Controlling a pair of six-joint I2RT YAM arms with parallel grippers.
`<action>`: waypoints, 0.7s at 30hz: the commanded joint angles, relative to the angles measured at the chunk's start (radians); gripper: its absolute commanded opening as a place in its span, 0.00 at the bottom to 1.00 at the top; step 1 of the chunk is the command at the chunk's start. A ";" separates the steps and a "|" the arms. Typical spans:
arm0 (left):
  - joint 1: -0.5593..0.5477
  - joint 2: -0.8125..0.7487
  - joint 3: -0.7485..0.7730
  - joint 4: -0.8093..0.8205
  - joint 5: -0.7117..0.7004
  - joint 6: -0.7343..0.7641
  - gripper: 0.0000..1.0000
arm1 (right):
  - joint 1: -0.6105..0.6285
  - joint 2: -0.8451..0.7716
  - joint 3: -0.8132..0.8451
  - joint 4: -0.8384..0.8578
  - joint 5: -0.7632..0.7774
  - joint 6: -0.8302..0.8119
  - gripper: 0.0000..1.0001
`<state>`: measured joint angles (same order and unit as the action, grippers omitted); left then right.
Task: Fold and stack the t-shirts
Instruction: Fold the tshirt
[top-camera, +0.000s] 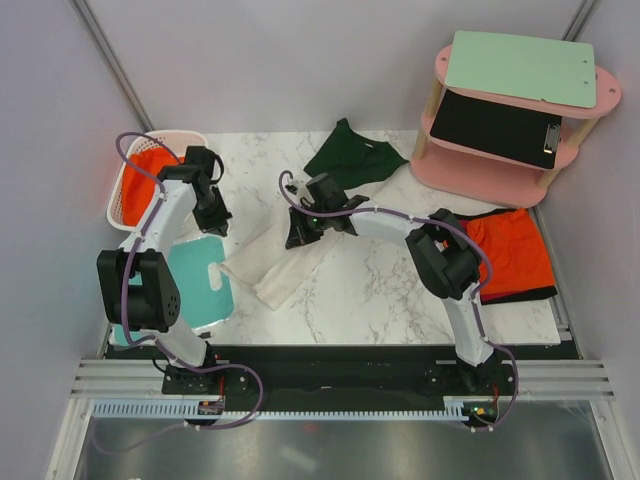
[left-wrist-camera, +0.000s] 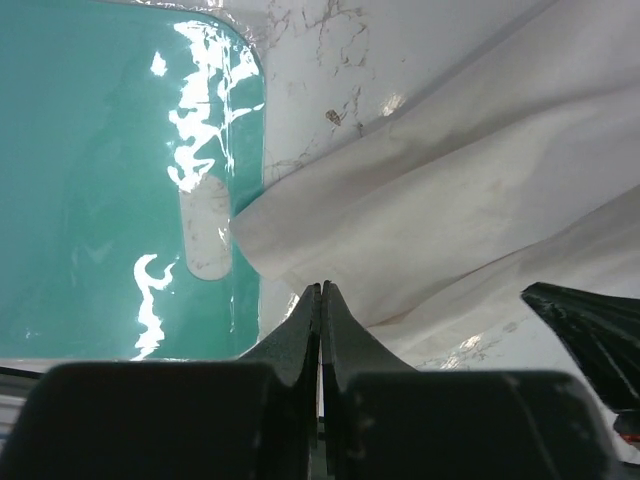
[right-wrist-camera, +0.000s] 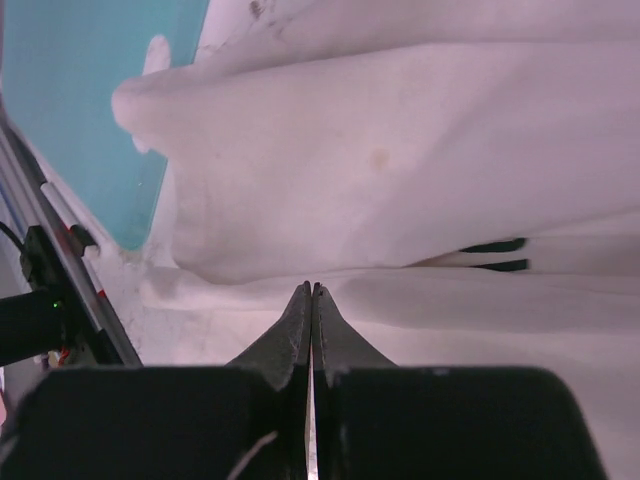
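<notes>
The cream-white t-shirt (top-camera: 280, 268) lies bunched in long folds on the marble table (top-camera: 400, 290), its left end over the teal mat's edge. My left gripper (top-camera: 214, 216) is shut at the shirt's left end, holding nothing. My right gripper (top-camera: 300, 234) is shut above the middle of the shirt, holding nothing. The shirt fills most of the right wrist view and the right part of the left one. The dark green t-shirt (top-camera: 355, 158) lies crumpled at the back of the table, apart from both grippers.
A teal mat (top-camera: 200, 285) lies at the front left, also in the left wrist view (left-wrist-camera: 110, 180). A white basket (top-camera: 125, 185) holding orange cloth stands at the back left. Orange-red garments (top-camera: 512, 250) lie at the right. A pink two-tier shelf (top-camera: 520, 100) with clipboards stands at the back right.
</notes>
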<state>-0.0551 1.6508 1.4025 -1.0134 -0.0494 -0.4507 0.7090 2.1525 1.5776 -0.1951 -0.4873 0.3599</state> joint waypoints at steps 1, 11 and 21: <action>0.003 -0.051 -0.031 0.042 0.040 0.047 0.02 | 0.033 0.023 0.035 0.060 -0.086 0.062 0.00; 0.003 -0.046 -0.106 0.088 0.045 0.050 0.02 | 0.089 0.144 0.081 0.114 -0.123 0.114 0.00; 0.003 -0.059 -0.114 0.090 0.039 0.058 0.02 | 0.138 0.208 0.124 0.040 -0.117 0.090 0.00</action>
<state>-0.0536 1.6367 1.2922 -0.9436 -0.0193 -0.4320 0.8291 2.3444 1.6726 -0.1131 -0.5903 0.4759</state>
